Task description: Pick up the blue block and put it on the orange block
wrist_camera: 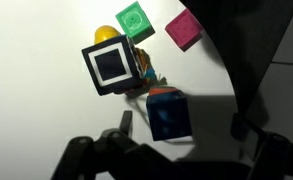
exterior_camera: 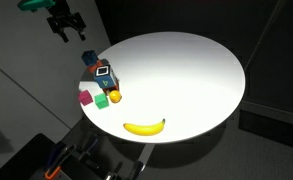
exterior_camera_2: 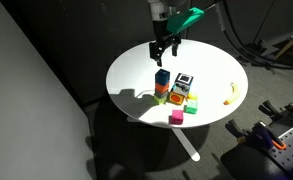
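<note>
Blue block [exterior_camera_2: 162, 76] atop orange block [exterior_camera_2: 162, 90]; claw [exterior_camera_2: 164, 56] spread above.

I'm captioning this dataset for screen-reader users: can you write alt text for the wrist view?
Looking down on a white table, the open gripper hangs over the blue block, its fingers apart on either side. Beside it stands a dark labelled block, with a green block and a pink block beyond.

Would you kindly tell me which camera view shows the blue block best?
An exterior view, where the blue block is seen whole, apparently atop the orange block, below the open claw. The wrist view shows only its shadowed top; in an exterior view it is tiny and distant.
</note>
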